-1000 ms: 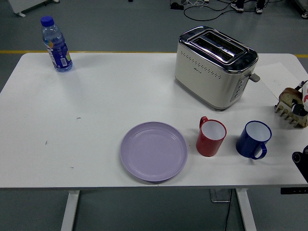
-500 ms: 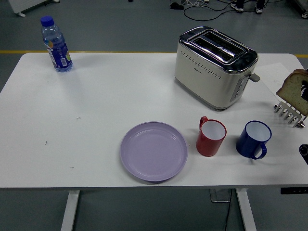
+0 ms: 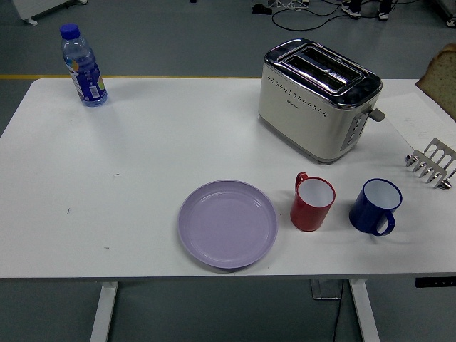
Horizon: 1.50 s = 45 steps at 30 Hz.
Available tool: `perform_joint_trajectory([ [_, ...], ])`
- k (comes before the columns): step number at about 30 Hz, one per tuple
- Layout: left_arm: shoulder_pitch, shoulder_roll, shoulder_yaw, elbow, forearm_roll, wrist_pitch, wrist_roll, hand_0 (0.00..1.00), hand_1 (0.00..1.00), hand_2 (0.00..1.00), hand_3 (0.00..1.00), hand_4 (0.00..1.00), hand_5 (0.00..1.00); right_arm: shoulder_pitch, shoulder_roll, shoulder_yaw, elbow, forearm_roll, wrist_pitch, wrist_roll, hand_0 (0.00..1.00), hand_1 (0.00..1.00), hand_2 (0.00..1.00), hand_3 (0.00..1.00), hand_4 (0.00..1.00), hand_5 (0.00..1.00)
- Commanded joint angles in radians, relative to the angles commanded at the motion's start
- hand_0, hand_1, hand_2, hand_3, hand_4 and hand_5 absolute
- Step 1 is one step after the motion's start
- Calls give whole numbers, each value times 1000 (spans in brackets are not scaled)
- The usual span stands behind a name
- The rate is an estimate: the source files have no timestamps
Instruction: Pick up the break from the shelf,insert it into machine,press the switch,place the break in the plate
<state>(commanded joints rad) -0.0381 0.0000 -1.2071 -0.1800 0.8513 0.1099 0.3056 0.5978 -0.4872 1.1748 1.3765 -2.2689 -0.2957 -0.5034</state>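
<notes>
A slice of bread (image 3: 442, 77) hangs in the air at the right picture edge, above and behind the empty metal toast rack (image 3: 432, 162). The hand that carries it lies outside the picture. The cream and chrome toaster (image 3: 318, 96) stands at the back right of the table with two open slots on top and its lever (image 3: 377, 114) on the right end. The lilac plate (image 3: 227, 223) lies empty near the front edge. Neither of my hands shows.
A red mug (image 3: 312, 202) and a blue mug (image 3: 375, 206) stand between the plate and the rack. A water bottle (image 3: 83, 65) stands at the table's (image 3: 142, 157) back left corner. Cables lie on the floor behind.
The bread has risen out of the rack, up and slightly back along the right edge. The dark hand seen beside it before has left the picture, and the rack stands empty.
</notes>
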Motion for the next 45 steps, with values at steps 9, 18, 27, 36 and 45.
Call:
perform_joint_trajectory([
  [9,-3,0,17,0,-13,4,2,650,686,756,836,645,998,170,21,-92,-57,128,-1,11,217,244,355,505,497,2],
  [18,-4,0,47,0,-44,10,1,649,685,756,834,644,998,331,83,-201,-151,225,21,20,198,227,342,492,504,2],
  [27,-5,0,60,0,-57,12,2,650,682,754,835,645,998,436,185,-276,-279,295,4,82,196,228,339,488,494,2],
  [36,-5,0,98,0,-95,16,-5,649,681,751,830,642,998,465,252,-334,-374,344,-54,188,208,224,336,487,446,2],
  [45,-9,0,104,0,-95,19,-7,650,681,749,831,639,998,463,270,-351,-457,362,-72,253,209,223,335,486,439,2],
])
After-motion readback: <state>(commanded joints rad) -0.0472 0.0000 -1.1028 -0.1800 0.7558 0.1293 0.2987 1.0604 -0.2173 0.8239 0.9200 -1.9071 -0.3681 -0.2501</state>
